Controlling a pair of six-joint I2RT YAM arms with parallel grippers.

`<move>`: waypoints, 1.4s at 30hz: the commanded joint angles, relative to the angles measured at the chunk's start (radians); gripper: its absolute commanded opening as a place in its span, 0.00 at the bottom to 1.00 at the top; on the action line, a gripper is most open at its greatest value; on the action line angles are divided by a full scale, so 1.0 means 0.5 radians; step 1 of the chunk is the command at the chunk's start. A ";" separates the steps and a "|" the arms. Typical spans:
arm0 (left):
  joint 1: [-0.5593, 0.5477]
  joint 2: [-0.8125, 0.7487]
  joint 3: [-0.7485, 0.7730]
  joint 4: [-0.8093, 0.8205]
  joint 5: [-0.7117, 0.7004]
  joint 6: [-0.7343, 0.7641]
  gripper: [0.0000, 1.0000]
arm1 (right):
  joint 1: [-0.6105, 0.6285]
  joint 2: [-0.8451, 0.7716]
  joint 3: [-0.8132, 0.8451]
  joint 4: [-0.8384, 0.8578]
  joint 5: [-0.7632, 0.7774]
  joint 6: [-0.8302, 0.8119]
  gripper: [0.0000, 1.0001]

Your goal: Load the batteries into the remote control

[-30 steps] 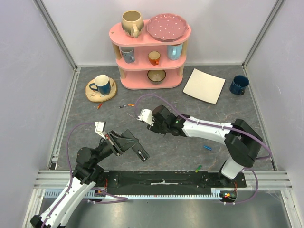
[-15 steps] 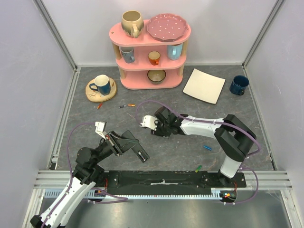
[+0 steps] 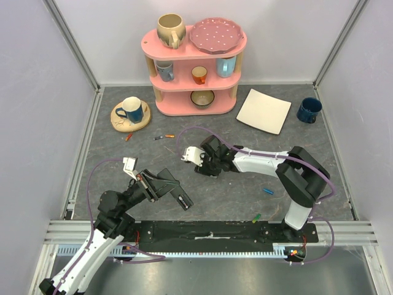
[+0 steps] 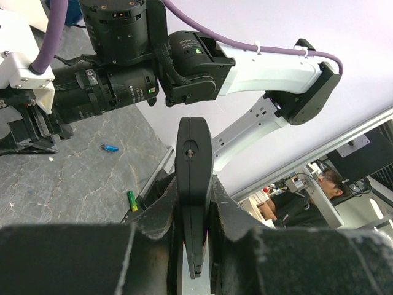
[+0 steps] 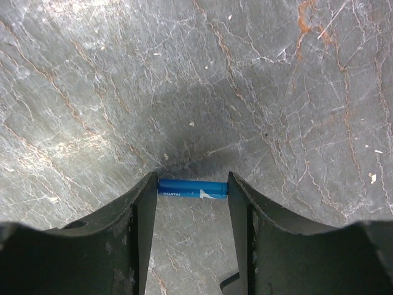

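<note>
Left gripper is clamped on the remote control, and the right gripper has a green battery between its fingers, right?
Not quite. The battery between the fingers of the right gripper is blue, not green, as the right wrist view shows. The left gripper is indeed clamped on the remote control.

Left arm [image 3: 92,252]: white shell links, black joint housings. Right arm [image 3: 258,163]: same build, white links, black cylindrical motor housings with small green lights [image 4: 150,91]. Thick purple cable [image 4: 54,34] runs along each arm, cinched by white tie [image 4: 256,47]. White camera bracket [image 3: 190,153] at each wrist. Left end effector [image 4: 193,209] and right end effector [image 5: 193,187]: matte black, thick fingers, flat inner faces.
</note>
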 commanded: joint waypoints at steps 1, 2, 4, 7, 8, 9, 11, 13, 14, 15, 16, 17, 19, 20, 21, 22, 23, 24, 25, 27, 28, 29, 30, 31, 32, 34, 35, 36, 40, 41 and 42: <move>0.011 -0.154 -0.208 0.024 0.038 -0.017 0.02 | -0.009 -0.118 0.046 0.013 -0.019 0.081 0.57; 0.011 -0.154 -0.208 0.027 0.038 -0.020 0.02 | -0.009 -0.140 0.046 0.016 -0.025 0.090 0.59; 0.008 -0.154 -0.205 0.030 0.038 -0.023 0.02 | -0.009 -0.152 0.059 0.013 -0.034 0.109 0.65; 0.011 -0.154 -0.199 0.027 0.044 -0.023 0.02 | -0.006 -0.155 0.059 0.004 -0.034 0.118 0.72; 0.011 -0.154 -0.195 0.027 0.050 -0.023 0.02 | -0.006 -0.158 0.050 0.007 -0.016 0.121 0.73; 0.011 -0.154 -0.192 0.027 0.050 -0.023 0.02 | -0.006 -0.164 0.043 0.010 -0.004 0.124 0.75; 0.011 -0.154 -0.186 0.027 0.056 -0.026 0.02 | -0.006 -0.216 0.019 0.089 0.085 0.200 0.77; 0.011 -0.154 -0.186 0.024 0.050 -0.026 0.02 | -0.006 -0.308 -0.006 0.209 0.277 0.462 0.77; 0.008 -0.157 -0.183 0.021 0.050 -0.026 0.02 | -0.006 -0.339 -0.009 0.331 0.397 0.595 0.77; 0.011 -0.154 -0.180 0.018 0.050 -0.026 0.02 | -0.006 -0.366 -0.018 0.393 0.760 0.745 0.77; 0.008 -0.154 -0.186 0.015 0.044 -0.026 0.02 | -0.015 -0.415 -0.015 0.430 0.927 1.005 0.79; 0.011 -0.154 -0.192 0.015 0.032 -0.029 0.02 | -0.088 -0.425 0.034 0.364 1.053 1.615 0.89; 0.011 -0.154 -0.199 0.015 0.019 -0.035 0.02 | -0.220 -0.407 0.089 0.216 0.689 2.074 0.98; 0.011 -0.154 -0.205 0.018 0.010 -0.041 0.02 | -0.300 -0.394 0.077 0.240 0.523 2.179 0.98; 0.011 -0.154 -0.211 0.018 0.007 -0.041 0.02 | -0.301 -0.397 0.035 0.298 0.439 2.234 0.98; 0.011 -0.154 -0.208 0.018 0.004 -0.044 0.02 | -0.276 -0.458 -0.039 0.478 0.462 2.296 0.98; 0.011 -0.154 -0.208 0.018 0.007 -0.047 0.02 | -0.203 -0.495 -0.161 0.580 0.520 2.424 0.98; 0.011 -0.154 -0.205 0.012 0.007 -0.047 0.02 | -0.163 -0.502 -0.168 0.569 0.627 2.477 0.98; 0.011 -0.154 -0.202 0.005 0.013 -0.041 0.02 | -0.126 -0.477 -0.135 0.383 0.777 2.532 0.98; 0.011 -0.154 -0.202 -0.010 0.013 -0.041 0.02 | -0.012 -0.370 0.070 0.113 0.962 2.663 0.96; 0.011 -0.151 -0.202 -0.010 0.016 -0.041 0.02 | 0.021 -0.257 0.126 -0.071 1.084 2.692 0.93; 0.011 -0.154 -0.202 -0.010 0.013 -0.041 0.02 | 0.064 -0.214 0.187 -0.134 1.125 2.728 0.87; 0.011 -0.154 -0.202 -0.007 0.010 -0.041 0.02 | 0.077 -0.168 0.188 -0.174 1.150 2.808 0.84; 0.011 -0.154 -0.199 -0.007 0.016 -0.041 0.02 | 0.098 -0.155 0.175 -0.180 1.168 2.842 0.82; 0.011 -0.154 -0.195 -0.007 0.019 -0.035 0.02 | 0.107 -0.152 0.136 -0.177 1.171 2.873 0.77; 0.011 -0.154 -0.199 -0.013 0.022 -0.035 0.02 | 0.135 -0.128 0.114 -0.174 1.171 2.903 0.74; 0.011 -0.154 -0.202 -0.019 0.022 -0.032 0.02 | 0.141 -0.115 0.123 -0.183 1.177 2.910 0.70; 0.011 -0.154 -0.202 -0.019 0.019 -0.035 0.02 | 0.153 -0.097 0.129 -0.201 1.184 2.910 0.68; 0.011 -0.154 -0.208 -0.019 0.019 -0.035 0.02 | 0.184 -0.063 0.132 -0.248 1.214 2.919 0.59; 0.011 -0.154 -0.211 -0.019 0.016 -0.035 0.02 | 0.181 -0.057 0.129 -0.251 1.208 2.913 0.57; 0.011 -0.154 -0.217 -0.019 0.019 -0.035 0.02 | 0.184 -0.042 0.129 -0.251 1.196 2.910 0.55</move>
